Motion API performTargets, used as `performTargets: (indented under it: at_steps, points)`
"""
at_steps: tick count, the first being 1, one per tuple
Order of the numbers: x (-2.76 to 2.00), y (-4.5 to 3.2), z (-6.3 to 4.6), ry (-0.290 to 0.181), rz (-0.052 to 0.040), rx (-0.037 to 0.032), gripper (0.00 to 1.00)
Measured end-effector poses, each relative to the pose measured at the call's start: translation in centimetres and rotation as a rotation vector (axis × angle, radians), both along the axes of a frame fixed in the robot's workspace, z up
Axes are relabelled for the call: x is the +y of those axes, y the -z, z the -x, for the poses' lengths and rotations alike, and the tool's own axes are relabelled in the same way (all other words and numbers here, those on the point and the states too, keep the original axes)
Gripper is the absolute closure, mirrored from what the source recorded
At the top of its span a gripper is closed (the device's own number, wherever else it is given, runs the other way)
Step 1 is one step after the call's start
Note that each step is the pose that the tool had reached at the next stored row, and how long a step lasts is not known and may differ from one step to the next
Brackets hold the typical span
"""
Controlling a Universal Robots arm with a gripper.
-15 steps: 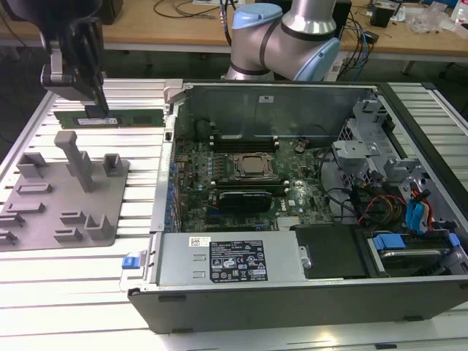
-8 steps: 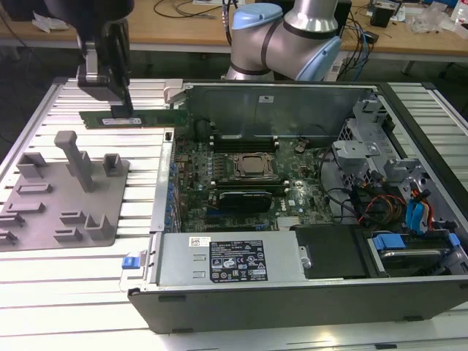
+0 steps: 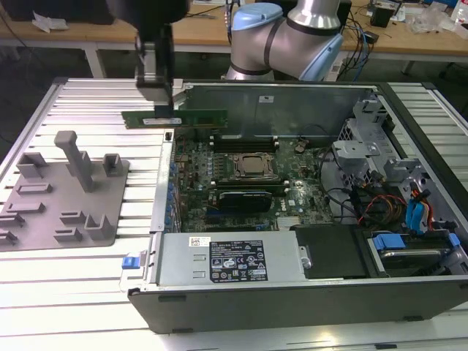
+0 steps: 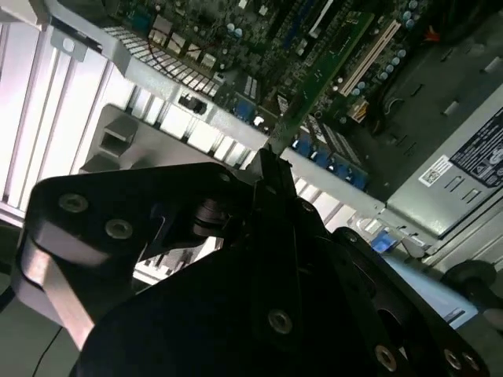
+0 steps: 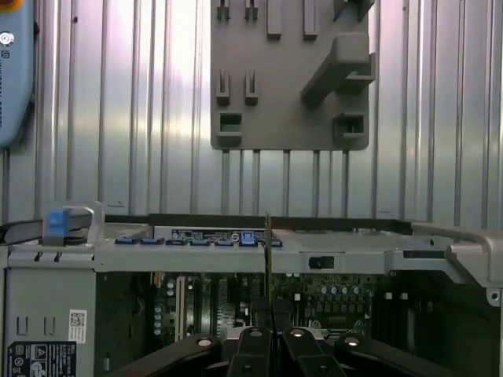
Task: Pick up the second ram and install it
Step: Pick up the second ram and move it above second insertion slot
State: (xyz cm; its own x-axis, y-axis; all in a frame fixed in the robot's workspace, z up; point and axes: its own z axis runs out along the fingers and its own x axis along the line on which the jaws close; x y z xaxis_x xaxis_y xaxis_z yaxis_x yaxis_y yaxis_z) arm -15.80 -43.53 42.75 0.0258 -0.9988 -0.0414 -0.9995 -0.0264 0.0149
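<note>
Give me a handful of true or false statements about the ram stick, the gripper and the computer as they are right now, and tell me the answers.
1. The gripper is shut on the green ram stick. True.
2. The ram stick is seated in a motherboard socket. False: it is held in the air, level, over the case's edge.
3. The grey fixture tray lies outside the computer case, on the exterior view's left. True.
4. The computer case is closed up. False: it is open, and the motherboard shows inside.
</note>
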Motion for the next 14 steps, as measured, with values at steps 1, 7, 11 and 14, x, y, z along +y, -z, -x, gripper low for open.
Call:
performTargets:
  at_steps: [1,7,11,14]
  points:
    - [0.0,0.0,-0.8,0.0,0.0,0.0,0.91]
    - [0.0,-0.01,-3.5,0.0,0.0001,0.0,0.91]
    - [0.0,0.0,-4.1,0.0,0.0001,0.0001,0.91]
    - [0.0,0.0,-4.5,0.0,0.0001,0.0,0.91]
